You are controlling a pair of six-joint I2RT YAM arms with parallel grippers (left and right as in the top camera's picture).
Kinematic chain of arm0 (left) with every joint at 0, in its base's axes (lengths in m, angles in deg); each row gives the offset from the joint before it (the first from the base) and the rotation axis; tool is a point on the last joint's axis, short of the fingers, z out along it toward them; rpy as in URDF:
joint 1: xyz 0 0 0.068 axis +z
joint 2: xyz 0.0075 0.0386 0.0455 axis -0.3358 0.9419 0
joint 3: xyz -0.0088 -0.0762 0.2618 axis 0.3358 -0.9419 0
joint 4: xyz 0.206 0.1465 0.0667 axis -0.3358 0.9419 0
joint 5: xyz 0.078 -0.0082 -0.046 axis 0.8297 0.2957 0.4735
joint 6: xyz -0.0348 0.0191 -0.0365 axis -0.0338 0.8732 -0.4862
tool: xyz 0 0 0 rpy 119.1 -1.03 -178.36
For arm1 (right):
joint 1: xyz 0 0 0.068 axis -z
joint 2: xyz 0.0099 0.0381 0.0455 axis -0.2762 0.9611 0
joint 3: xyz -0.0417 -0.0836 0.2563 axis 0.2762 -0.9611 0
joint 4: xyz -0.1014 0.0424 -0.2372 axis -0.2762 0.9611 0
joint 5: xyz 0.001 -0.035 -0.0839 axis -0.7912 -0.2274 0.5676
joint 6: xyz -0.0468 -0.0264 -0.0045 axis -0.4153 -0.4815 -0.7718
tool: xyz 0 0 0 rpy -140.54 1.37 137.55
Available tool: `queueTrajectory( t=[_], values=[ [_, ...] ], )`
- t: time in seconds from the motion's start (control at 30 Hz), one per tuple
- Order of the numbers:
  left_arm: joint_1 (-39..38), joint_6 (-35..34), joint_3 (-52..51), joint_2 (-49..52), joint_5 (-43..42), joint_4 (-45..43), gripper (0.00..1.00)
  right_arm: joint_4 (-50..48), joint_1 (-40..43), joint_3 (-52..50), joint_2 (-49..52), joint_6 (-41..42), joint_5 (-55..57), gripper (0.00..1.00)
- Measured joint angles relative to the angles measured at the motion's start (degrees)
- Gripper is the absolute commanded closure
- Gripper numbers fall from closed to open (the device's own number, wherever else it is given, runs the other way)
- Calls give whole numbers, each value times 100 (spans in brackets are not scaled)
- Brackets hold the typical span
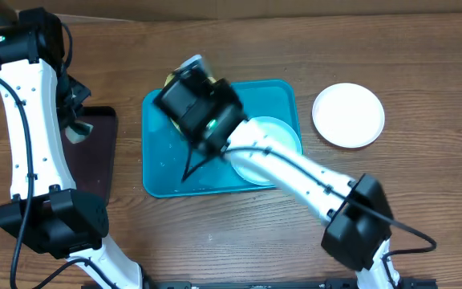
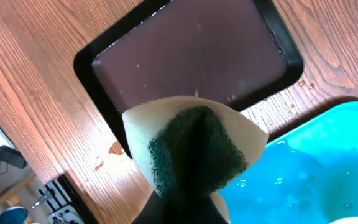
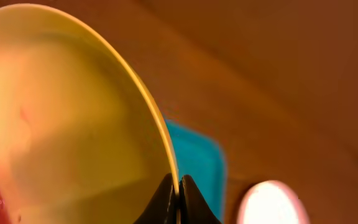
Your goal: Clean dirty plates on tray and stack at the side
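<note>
The turquoise tray (image 1: 160,178) lies mid-table. The light blue plate (image 1: 283,132) rests in its right half, partly under my right arm. The white plate (image 1: 348,115) sits on the table to the right of the tray, and shows blurred in the right wrist view (image 3: 272,204). My right gripper (image 3: 178,198) is shut on the rim of the yellow-green plate (image 3: 73,124), held tilted above the tray's left part (image 1: 173,80). My left gripper (image 2: 182,208) is shut on a sponge (image 2: 194,152), white with a dark green pad, above the black tray's edge.
A smaller black rectangular tray (image 2: 185,50) lies left of the turquoise tray, also in the overhead view (image 1: 103,152). Water drops lie on the turquoise tray (image 2: 328,168) and the wood beside it.
</note>
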Motion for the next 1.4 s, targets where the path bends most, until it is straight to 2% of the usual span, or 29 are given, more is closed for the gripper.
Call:
queueTrajectory(
  t=[0.17, 0.3, 0.47, 0.57, 0.67, 0.87, 0.97, 1.1, 1.4],
  values=[
    [74, 0, 0, 0, -37, 0, 96, -671, -612, 0, 0, -857, 1480, 96],
    [151, 0, 0, 0, -44, 0, 96, -1091, -863, 0, 0, -1408, 2179, 96],
    [358, 63, 0, 0, -153, 7, 96, -813, -852, 15, 0, -1213, 2356, 96],
    [450, 107, 0, 0, -212, 17, 96, -129, -713, 24, 0, -555, 1853, 96],
    [509, 127, 0, 0, -256, 15, 96, 332, -393, 24, 0, 295, 713, 96],
    [476, 516, -11, 0, -750, -188, 96, 260, 817, 24, 2, 1735, -2328, 96],
    [350, 846, -92, 0, -1121, -407, 96, 55, 1340, -22, 4, 2146, -3281, 96],
    [-52, 1158, -514, 0, -1523, -785, 96, -380, 1648, -402, 17, 2417, -3869, 96],
    [-1294, 1534, -1740, 52, -1904, -2055, 96, -1738, 1497, -1875, 179, 2636, -4345, 96]
  ],
)
